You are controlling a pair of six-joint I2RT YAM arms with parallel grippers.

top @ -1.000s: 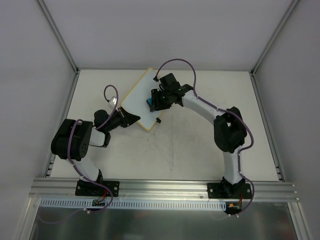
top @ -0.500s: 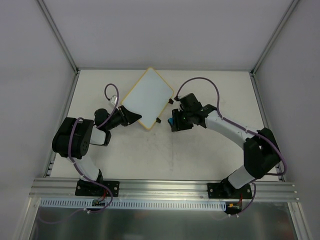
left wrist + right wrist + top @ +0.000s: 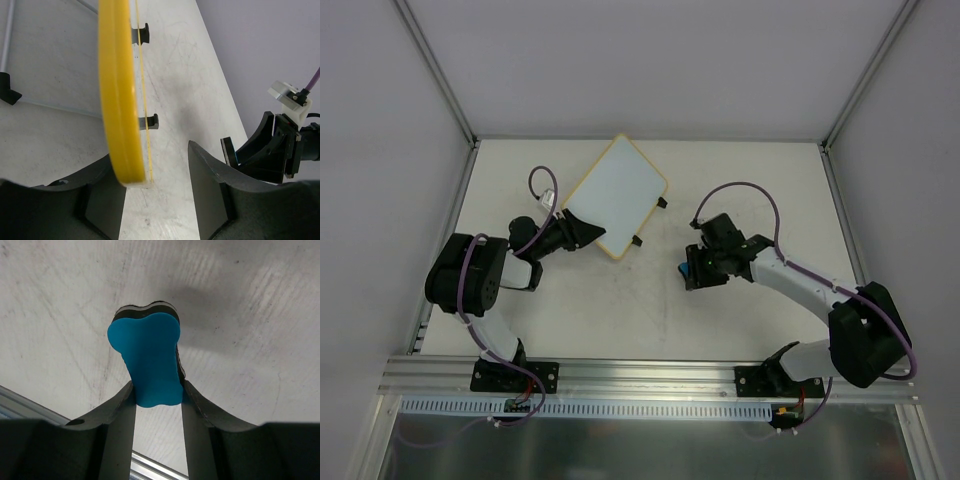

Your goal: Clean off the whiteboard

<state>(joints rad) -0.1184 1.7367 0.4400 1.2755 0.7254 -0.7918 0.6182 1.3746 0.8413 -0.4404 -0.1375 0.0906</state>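
Inside left tool [image 3: 150,159], whiteboard [image 3: 118,90] edge (jaws apart).

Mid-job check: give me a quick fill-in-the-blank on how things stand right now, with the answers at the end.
The right gripper is shut on a ____ eraser.
The whiteboard has ____ black clips along one edge.
The left gripper is open, its fingers either side of the whiteboard's ____ frame edge.
Missing words: blue; two; yellow.
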